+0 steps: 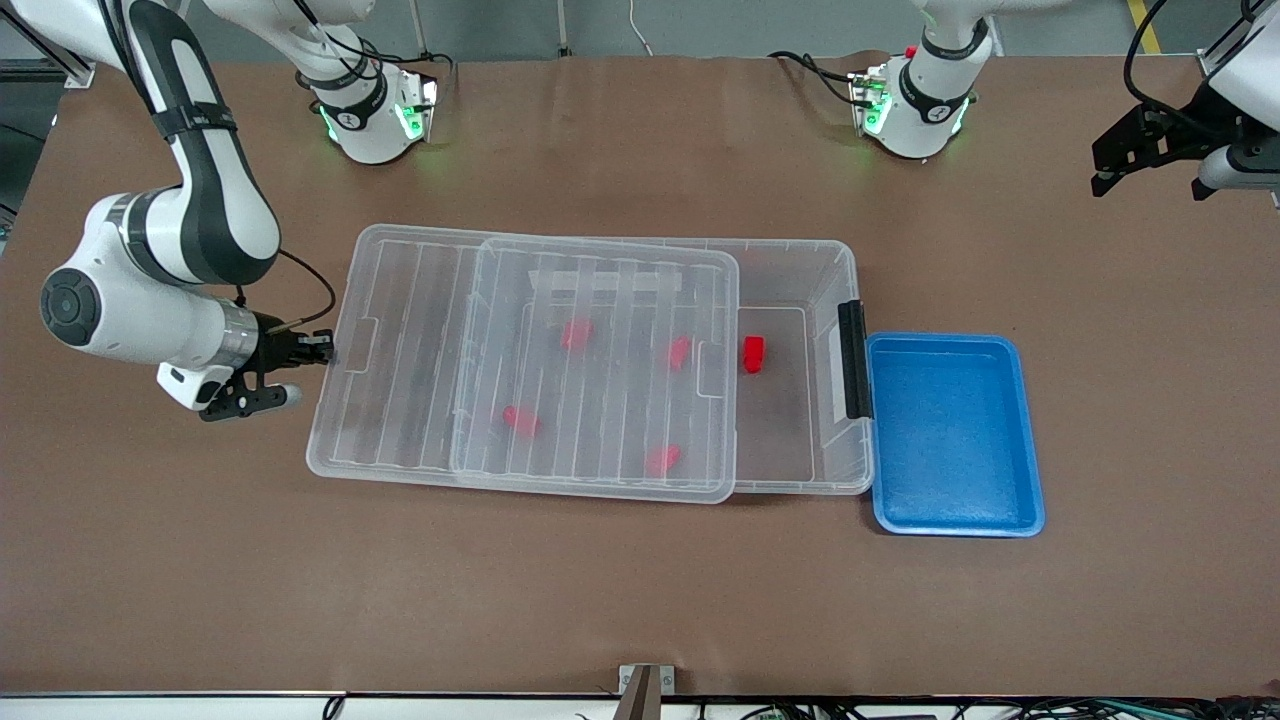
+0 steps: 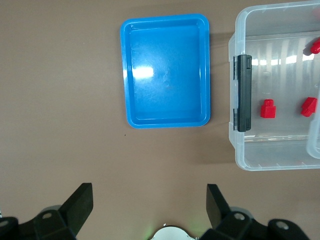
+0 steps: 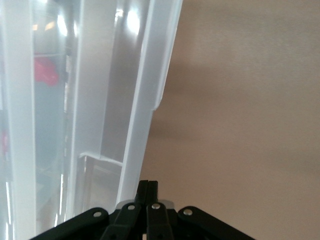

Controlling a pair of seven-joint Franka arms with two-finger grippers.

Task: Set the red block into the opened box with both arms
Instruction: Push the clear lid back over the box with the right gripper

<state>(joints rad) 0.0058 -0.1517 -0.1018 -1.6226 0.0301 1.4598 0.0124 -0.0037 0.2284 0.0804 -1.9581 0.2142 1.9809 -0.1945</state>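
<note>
Red block (image 1: 753, 354) boxed, apart from claws.

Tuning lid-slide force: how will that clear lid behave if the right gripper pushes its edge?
Lid is thin, ribbed, see-through plastic, so probably light and a bit flexy. It rests loosely across the box rim, so it should slide easily and may skew. Right gripper is shut at its edge, contacting one spot, so rotation seems likely.

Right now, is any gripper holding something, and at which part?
The right gripper is shut at the edge of the lid, at the right arm's end of the box. The left gripper is open and empty, over the table.
</note>
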